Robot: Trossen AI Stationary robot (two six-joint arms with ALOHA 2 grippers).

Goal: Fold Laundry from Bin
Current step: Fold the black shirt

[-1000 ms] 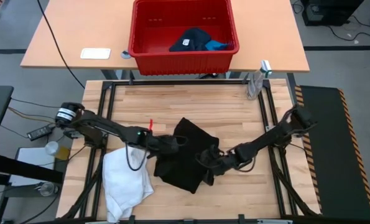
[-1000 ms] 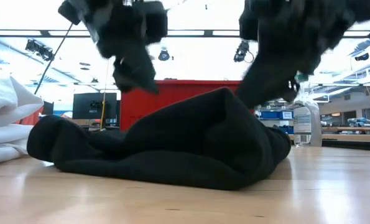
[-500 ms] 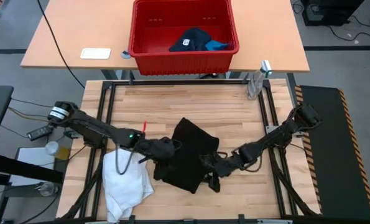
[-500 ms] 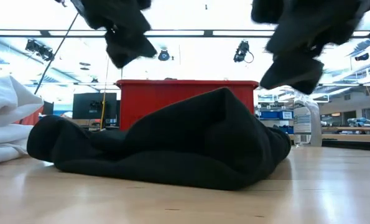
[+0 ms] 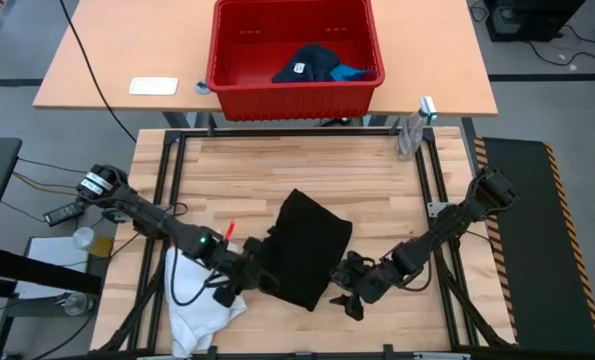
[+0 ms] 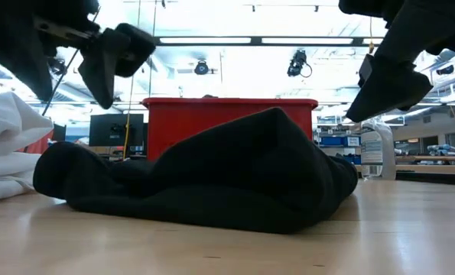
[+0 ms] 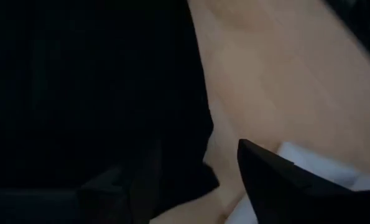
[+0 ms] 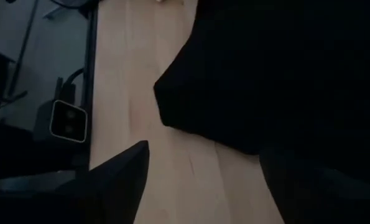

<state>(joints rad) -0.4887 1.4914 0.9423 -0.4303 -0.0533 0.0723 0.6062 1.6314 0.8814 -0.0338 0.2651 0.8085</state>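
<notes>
At the near edge of the wooden table (image 5: 377, 190), the left gripper (image 5: 245, 283) is seen with its fingers (image 7: 278, 180) parted and empty, raised clear of the cloth, and the right gripper (image 5: 353, 296) is likewise spread wide and holding nothing, both lifted above the boards in the low view. Between the two grippers the black garment (image 5: 305, 247) is laid in a loose folded heap, its near-left edge just beside the left gripper and its near-right corner just beside the right one; neither is seen touching it. The large white garment (image 5: 199, 300) is bunched just to the outer side of the left gripper, partly under that arm. Well beyond both grippers, on a second table past the far edge, the red bin (image 5: 293, 60) is set, and inside it the dark navy garment (image 5: 307, 63) with its white tag is lying with the small bright blue one (image 5: 349, 72) touching it on the right arm's side
</notes>
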